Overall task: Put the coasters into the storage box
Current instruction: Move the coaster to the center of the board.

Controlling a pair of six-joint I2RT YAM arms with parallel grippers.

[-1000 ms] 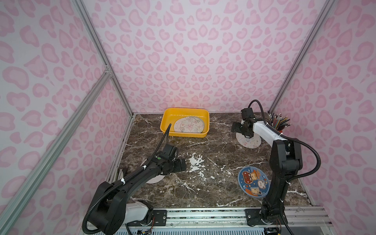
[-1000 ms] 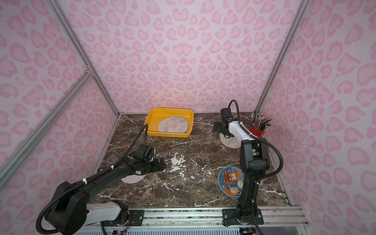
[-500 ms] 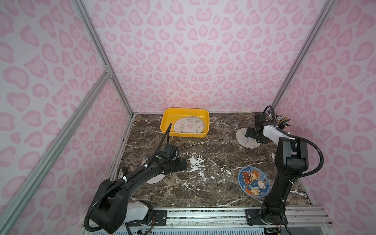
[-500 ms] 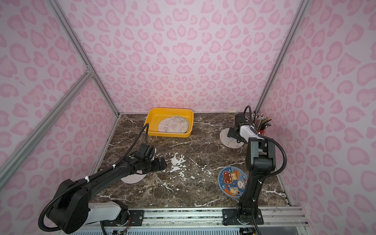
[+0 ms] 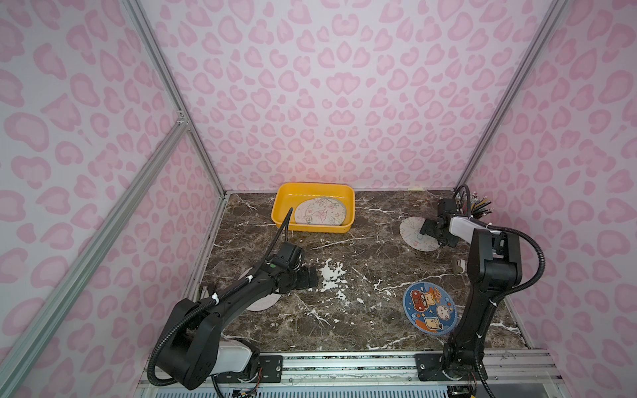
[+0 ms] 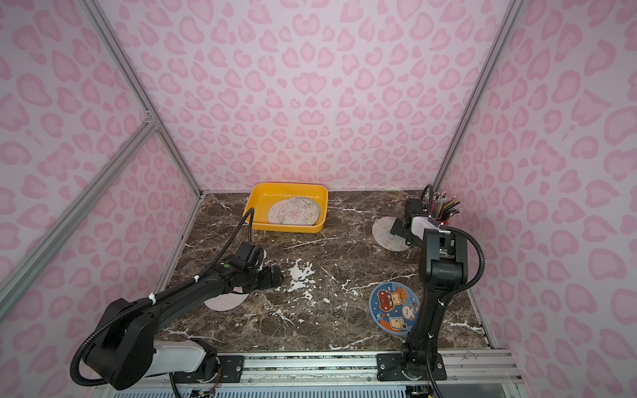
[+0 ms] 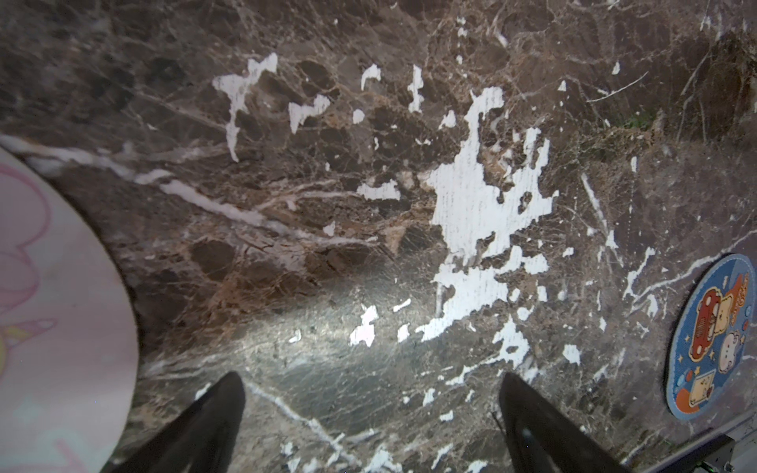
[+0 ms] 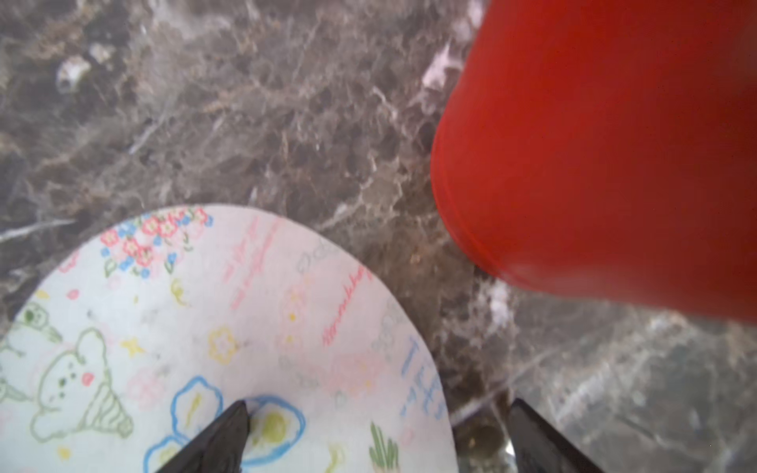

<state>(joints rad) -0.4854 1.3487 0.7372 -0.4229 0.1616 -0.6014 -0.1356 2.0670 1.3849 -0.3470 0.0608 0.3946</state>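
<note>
Storage box [image 5: 310, 228] [image 6: 286, 228]: a yellow tray at the far edge of the marble table [image 5: 344, 320], left of centre and well apart from both grippers.
Coasters in the box [image 5: 320, 213] [image 6: 293, 213]: pale printed discs lying flat toward the tray's right end. How many are stacked cannot be told.
Pale flower coaster [image 5: 413, 237] [image 6: 383, 236] [image 8: 184, 319]: flat on the table at the far right, near the red pencil cup [image 8: 594, 143] but not touching it.
Blue coaster [image 5: 431, 306] [image 6: 394, 306] [image 7: 712, 340]: flat at the near right, just beside the right arm's column, with cartoon figures facing up.
Pink coaster [image 5: 260, 304] [image 6: 224, 302] [image 7: 49, 307]: flat at the near left, partly hidden beneath the left arm in both top views.
Right gripper [image 5: 426, 227] [image 6: 396, 228] [image 8: 379, 403]: low over the right part of the pale flower coaster. The jaws are spread wide and hold nothing. One fingertip [image 8: 233, 422] lies over the printed face, the other past the disc's rim over bare marble. Contact with the disc cannot be told.
Left gripper [image 5: 312, 275] [image 6: 277, 275] [image 7: 370, 379]: left of the table's centre, over bare marble flecked with white. The jaws are spread wide and hold nothing, and the pink coaster lies off to one side of them.
Pencils [image 6: 444, 206]: a bundle standing in the cup at the far right corner.
</note>
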